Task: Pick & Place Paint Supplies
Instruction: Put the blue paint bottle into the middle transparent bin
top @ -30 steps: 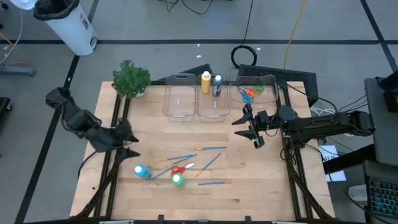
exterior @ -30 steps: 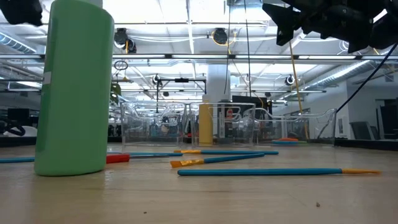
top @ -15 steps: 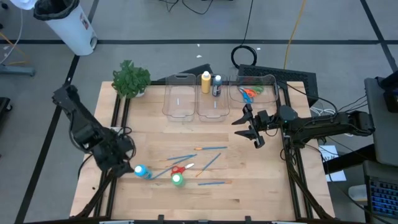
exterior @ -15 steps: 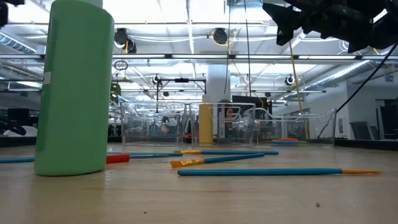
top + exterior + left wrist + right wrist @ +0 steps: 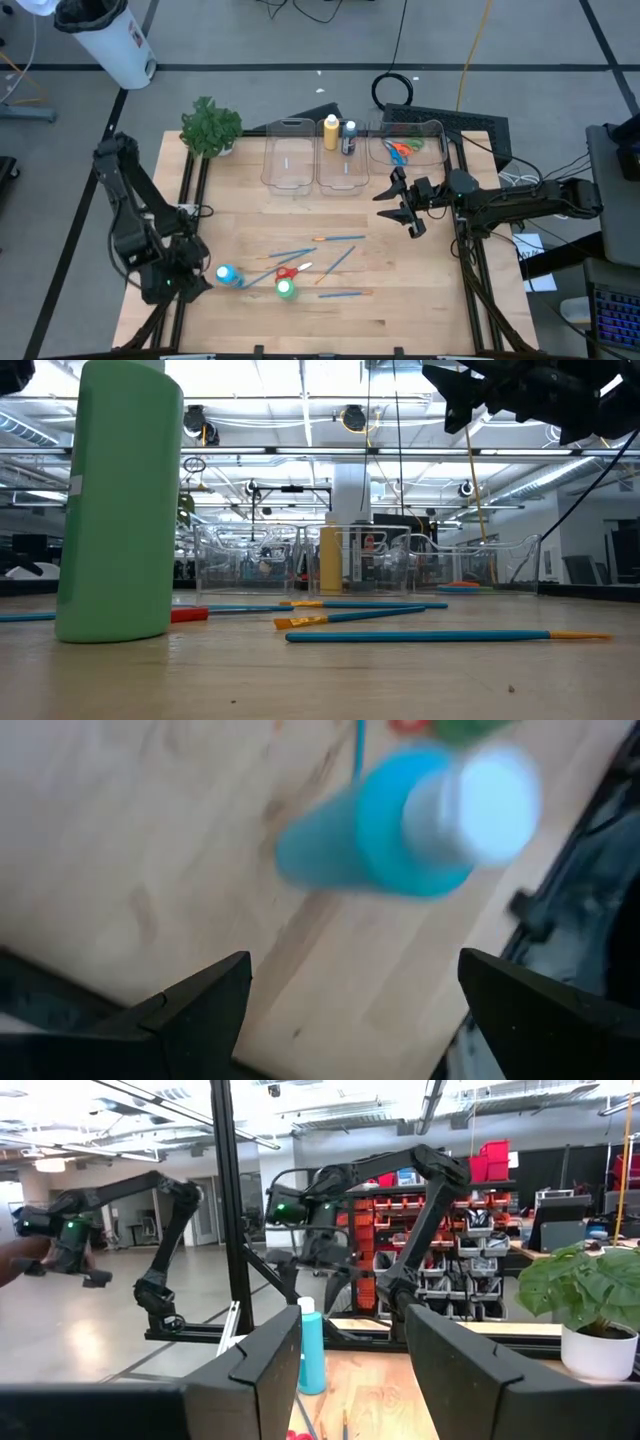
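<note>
A blue paint bottle [image 5: 227,274] with a white cap stands upright on the table near its left front. My left gripper [image 5: 196,281] hovers open just left of it and points steeply down. In the left wrist view the bottle [image 5: 400,830] lies beyond the fingers, outside the gap. A green bottle [image 5: 286,288] stands further right, beside red-handled scissors [image 5: 285,272] and several blue brushes [image 5: 338,262] lying flat. My right gripper [image 5: 386,206] waits open in the air right of centre, with nothing between its fingers.
Three clear bins [image 5: 290,178] stand along the far edge. The middle one holds a yellow bottle [image 5: 330,132] and a dark bottle [image 5: 349,138], and the right one holds scissors [image 5: 400,150]. A potted plant [image 5: 210,127] stands at the far left corner. Bare wood lies near the front right.
My left gripper has swung toward the table's near edge and come down, turning slightly and now pointing steeply down beside the blue bottle. It has stayed open. Nothing on the table has moved.
</note>
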`<state>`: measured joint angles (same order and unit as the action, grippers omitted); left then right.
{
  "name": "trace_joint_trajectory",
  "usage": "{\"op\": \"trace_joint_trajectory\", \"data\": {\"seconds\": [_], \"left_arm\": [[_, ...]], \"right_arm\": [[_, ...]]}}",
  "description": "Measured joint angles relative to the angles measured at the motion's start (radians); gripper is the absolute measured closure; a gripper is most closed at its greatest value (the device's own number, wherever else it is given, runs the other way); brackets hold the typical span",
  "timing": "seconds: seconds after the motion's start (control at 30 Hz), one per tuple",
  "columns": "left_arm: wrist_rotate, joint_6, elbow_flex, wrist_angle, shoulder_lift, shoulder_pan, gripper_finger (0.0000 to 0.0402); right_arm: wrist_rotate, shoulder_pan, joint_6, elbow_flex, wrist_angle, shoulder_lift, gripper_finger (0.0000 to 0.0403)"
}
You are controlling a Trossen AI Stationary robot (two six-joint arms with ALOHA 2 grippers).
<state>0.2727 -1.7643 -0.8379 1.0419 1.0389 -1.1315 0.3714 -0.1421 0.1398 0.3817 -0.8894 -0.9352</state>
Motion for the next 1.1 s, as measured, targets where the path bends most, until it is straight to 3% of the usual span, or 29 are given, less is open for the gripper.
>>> {"op": "trace_joint_trajectory", "data": {"seconds": [0.3, 0.73, 1.1], "left_arm": [[0.011, -0.197, 0.000, -0.030, 0.181, -0.068, 0.0039], [0.008, -0.109, -0.002, -0.104, 0.480, -0.052, 0.0039], [0.333, -0.156, -0.001, -0.115, 0.642, -0.043, 0.0039]], "right_arm": [[0.000, 0.000, 0.005, 0.000, 0.002, 0.000, 0.0232], [0.001, 0.000, 0.036, 0.000, 0.008, 0.000, 0.0232], [0.001, 0.000, 0.032, 0.000, 0.015, 0.000, 0.0232]]}}
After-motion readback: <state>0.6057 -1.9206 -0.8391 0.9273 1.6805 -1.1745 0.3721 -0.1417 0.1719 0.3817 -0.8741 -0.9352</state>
